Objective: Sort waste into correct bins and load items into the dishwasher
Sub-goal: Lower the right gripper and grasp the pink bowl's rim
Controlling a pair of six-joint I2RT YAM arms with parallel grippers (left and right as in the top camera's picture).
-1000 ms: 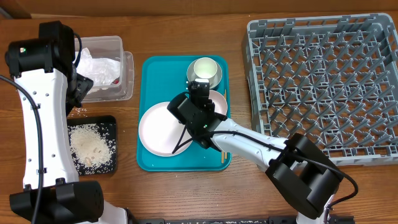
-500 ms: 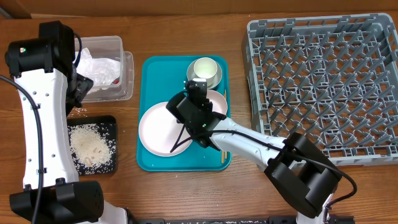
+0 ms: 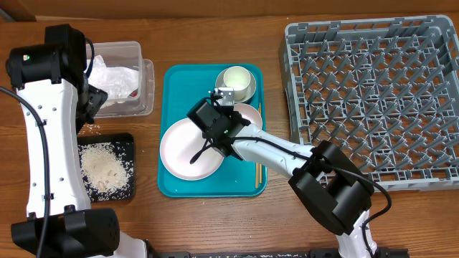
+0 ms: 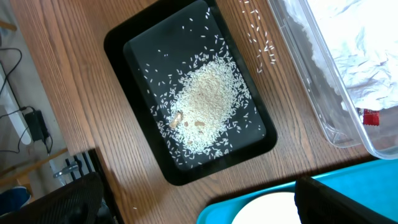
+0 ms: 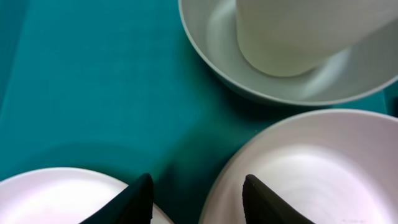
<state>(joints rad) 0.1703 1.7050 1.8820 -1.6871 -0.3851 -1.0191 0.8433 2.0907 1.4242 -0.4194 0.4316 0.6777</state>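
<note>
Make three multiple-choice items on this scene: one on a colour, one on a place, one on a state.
1. The tray under the plate is:
A teal
B red
C grey

2. The cup stands:
A on the plate
B in the bowl
C on the bare tray

3. The right gripper is:
A shut on the cup
B shut on the plate
C open, holding nothing

Answers:
1 A: the tray's bare surface shows teal around the dishes.
2 B: the right wrist view shows the cup's base inside the bowl.
3 C: its fingers stand apart with nothing gripped between them.
</note>
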